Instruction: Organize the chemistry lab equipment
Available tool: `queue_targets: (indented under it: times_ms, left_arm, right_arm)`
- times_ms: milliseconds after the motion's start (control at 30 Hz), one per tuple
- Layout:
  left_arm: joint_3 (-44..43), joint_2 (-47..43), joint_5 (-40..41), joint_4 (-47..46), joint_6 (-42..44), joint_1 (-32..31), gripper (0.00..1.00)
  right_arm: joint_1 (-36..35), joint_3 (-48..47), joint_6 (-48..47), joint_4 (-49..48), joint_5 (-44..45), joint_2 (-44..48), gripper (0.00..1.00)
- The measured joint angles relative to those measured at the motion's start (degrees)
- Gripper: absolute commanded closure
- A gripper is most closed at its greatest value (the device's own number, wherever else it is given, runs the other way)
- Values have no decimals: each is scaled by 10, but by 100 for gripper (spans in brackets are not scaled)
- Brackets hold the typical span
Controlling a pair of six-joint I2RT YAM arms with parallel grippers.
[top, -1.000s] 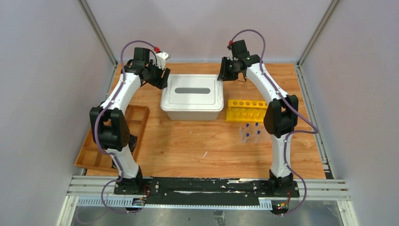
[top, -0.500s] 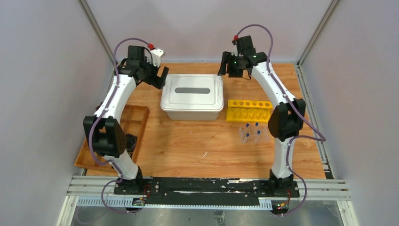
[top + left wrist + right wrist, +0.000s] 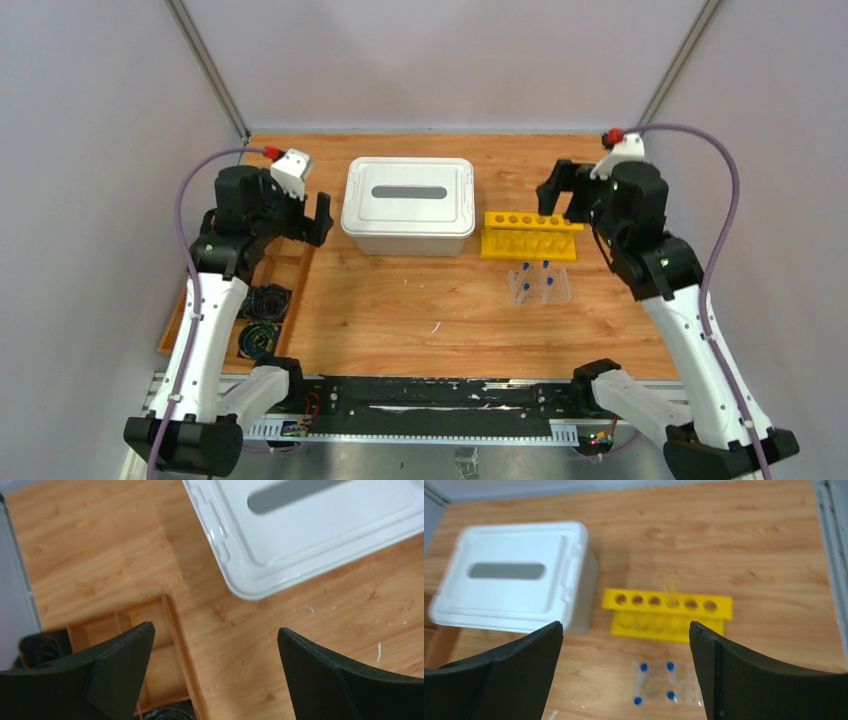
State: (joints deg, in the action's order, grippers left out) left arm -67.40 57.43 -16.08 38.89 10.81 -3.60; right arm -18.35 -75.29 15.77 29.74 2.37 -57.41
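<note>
On the desk (image 3: 400, 310), the box (image 3: 408, 207) sits rear-centre, the rack (image 3: 530, 238) right of it, tubes (image 3: 538, 285) before the rack, and the tray (image 3: 292, 265) left.

The white box (image 3: 408, 205) has its lid shut, hiding whatever it holds. Left of it, my left arm (image 3: 205, 320) covers part of the wooden tray (image 3: 297, 262). Right of it, the yellow rack (image 3: 667, 615) looks blurred.
</note>
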Motion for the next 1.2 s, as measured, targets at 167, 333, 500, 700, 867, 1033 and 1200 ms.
queue_targets:
  times_ms: [167,333,500,700,867,1033,1200]
  left_arm:
    - [155,-45,3,-24,-3,0,0]
    - [287,-103,16,-95,-6,0,0]
    - [367,-116,33,-200,-6,0,0]
    - [456,-72,60,-382,-16,0,0]
    - [488,-22,70,-496,-30,0,0]
    - [505,43,73,-617,-31,0,0]
    - [509,120,78,-716,-36,0,0]
  right_arm:
    - [1,183,-2,2,139,96,1]
    - [5,366,9,-13,255,220,0]
    - [14,468,4,-80,324,265,0]
    - [26,514,-19,-179,377,170,0]
    - [40,543,-48,-306,400,104,0]
    - [59,592,-83,-449,396,44,0]
    - [72,610,-125,-562,375,-18,1]
